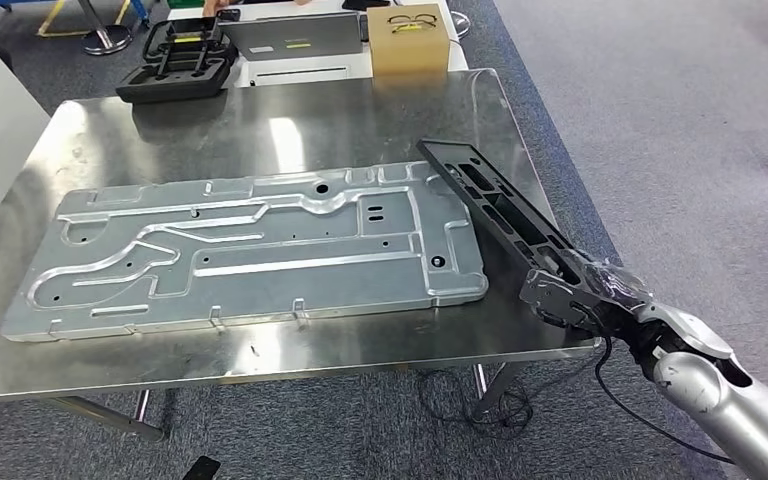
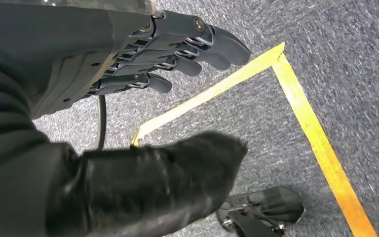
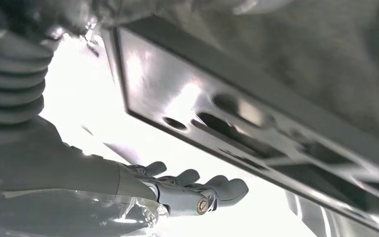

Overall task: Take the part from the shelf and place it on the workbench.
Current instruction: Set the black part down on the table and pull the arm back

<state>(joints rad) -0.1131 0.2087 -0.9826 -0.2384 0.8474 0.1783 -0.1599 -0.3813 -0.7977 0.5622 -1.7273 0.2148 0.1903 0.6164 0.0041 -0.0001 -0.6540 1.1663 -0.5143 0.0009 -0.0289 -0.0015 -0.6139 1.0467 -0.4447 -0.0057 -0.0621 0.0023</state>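
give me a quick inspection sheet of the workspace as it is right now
surface: steel workbench, reflective.
job's things: long black part, far end over the bench, near end at the right hand.
clutter: large stamped metal panel lying flat; black tray, laptop and cardboard box past the bench's far edge.
hands: right is open at the part; left hand holds nothing, fingers apart, over the floor.
cables: black cable under the bench.
surroundings: grey carpet, yellow floor tape.

Black part (image 1: 500, 205); silver workbench (image 1: 260, 130) and stamped panel (image 1: 250, 250); tan box (image 1: 407, 45); grey carpet (image 2: 325, 59) carried yellow tape (image 2: 321, 143).
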